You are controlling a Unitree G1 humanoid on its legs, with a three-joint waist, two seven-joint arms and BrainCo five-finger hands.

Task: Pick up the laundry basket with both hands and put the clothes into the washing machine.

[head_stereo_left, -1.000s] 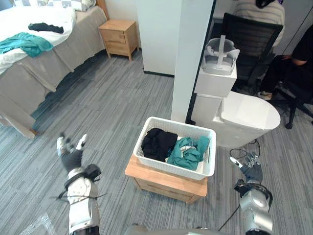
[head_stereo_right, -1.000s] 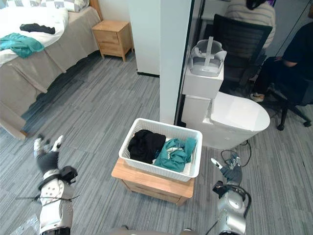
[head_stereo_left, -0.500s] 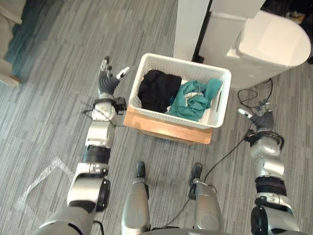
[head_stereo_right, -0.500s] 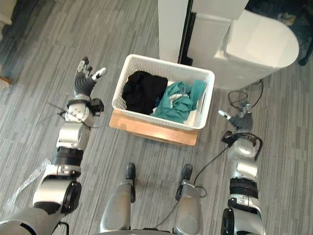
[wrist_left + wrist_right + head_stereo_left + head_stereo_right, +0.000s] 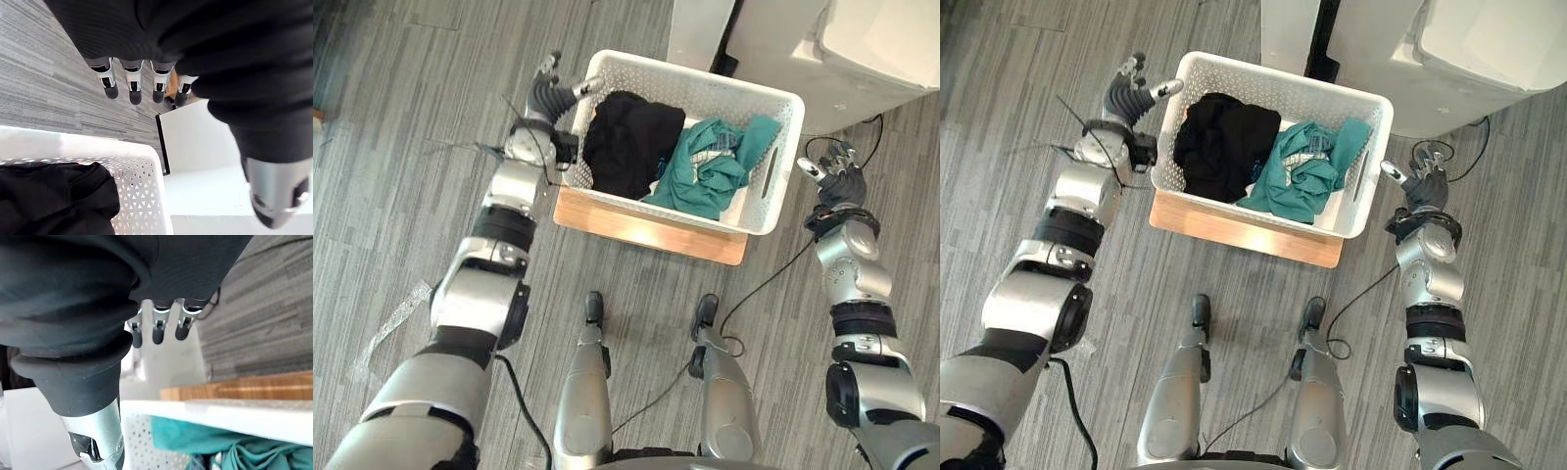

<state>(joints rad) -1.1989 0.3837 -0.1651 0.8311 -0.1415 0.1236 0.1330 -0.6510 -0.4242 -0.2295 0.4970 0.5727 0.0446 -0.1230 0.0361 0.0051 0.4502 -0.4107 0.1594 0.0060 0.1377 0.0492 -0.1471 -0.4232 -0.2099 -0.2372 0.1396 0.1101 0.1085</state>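
The laundry basket sits on a small wooden tabletop straight in front of the robot. Its long axis runs across from left to right, slightly skewed so that the right end lies a little nearer the robot. The two short ends are the ones that face the arms. The black clothes fill the left half and the teal clothes the right. A white object just beyond it is a toilet. The left robot hand is the closer of the two. It is up at the far left corner with its thumb reaching over toward the rim, though whether it touches cannot be made out. Its fingers are straight and spread, holding nothing. The right robot hand hangs beside the right end wall, a clear gap away from the handle slot, palm turned toward the basket. Its fingers are likewise straight and empty. So the basket lies between the two open hands — inward of each — and nothing grips it yet. The lift seems to depend on both hands closing in along that long axis. The left arm would need to draw back from the corner toward the middle of its end (no slot shows on that side), and the right has to cover the remaining gap to reach its slot.
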